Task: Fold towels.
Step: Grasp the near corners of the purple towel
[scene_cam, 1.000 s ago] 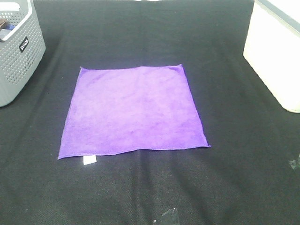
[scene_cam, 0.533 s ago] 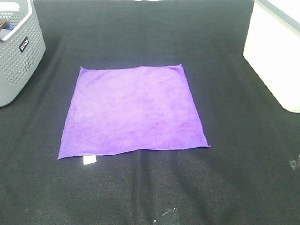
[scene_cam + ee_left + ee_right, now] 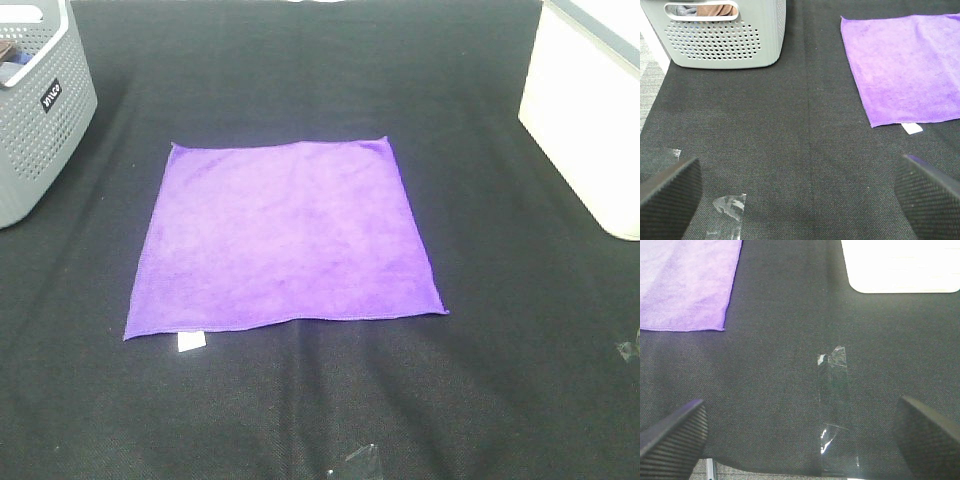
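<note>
The bright purple towel [image 3: 283, 237] lies flat and unfolded on the black table cover, with its small white tag [image 3: 191, 342] at the near left corner. It also shows in the left wrist view [image 3: 905, 67] and the right wrist view [image 3: 687, 282]. Neither gripper shows in the exterior high view. My left gripper [image 3: 799, 200] is open and empty over bare cloth, near the towel's tag corner [image 3: 913, 128]. My right gripper [image 3: 800, 440] is open and empty by the table's front edge, off the towel's near right corner.
A grey perforated basket [image 3: 35, 110] stands at the back left, also in the left wrist view [image 3: 725, 32]. A white bin [image 3: 590, 110] stands at the back right. Strips of clear tape [image 3: 835, 390] lie on the black cover near the front edge.
</note>
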Robot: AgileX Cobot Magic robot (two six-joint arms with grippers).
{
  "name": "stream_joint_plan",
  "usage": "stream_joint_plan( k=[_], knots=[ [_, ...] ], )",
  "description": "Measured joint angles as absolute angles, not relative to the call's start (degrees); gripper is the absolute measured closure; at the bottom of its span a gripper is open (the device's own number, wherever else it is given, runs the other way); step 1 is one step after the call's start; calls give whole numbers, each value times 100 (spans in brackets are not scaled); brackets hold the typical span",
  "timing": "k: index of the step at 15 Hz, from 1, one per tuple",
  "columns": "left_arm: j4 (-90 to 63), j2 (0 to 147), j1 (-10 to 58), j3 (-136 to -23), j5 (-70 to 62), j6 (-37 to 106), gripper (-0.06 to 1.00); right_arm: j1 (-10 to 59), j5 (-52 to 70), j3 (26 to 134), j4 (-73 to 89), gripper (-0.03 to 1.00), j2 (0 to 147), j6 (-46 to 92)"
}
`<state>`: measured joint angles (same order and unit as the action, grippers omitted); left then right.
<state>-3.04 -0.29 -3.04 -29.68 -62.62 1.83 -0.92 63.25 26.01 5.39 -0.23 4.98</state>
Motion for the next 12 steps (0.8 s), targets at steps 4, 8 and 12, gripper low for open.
stream_joint_plan(
  k=[4,8,12],
  knots=[
    [-350,900,-304,-3466,-6497,97,-5,-92,6589,3014,699,1,1249,493],
    [-315,3793,-304,-4555,-6623,155,-5,-92,6217,3885,1427,1,4102,814],
    [-1587,6142,-395,-4664,-5816,1301,-5,-172,5701,4687,3701,1,7168,2779]
  ],
)
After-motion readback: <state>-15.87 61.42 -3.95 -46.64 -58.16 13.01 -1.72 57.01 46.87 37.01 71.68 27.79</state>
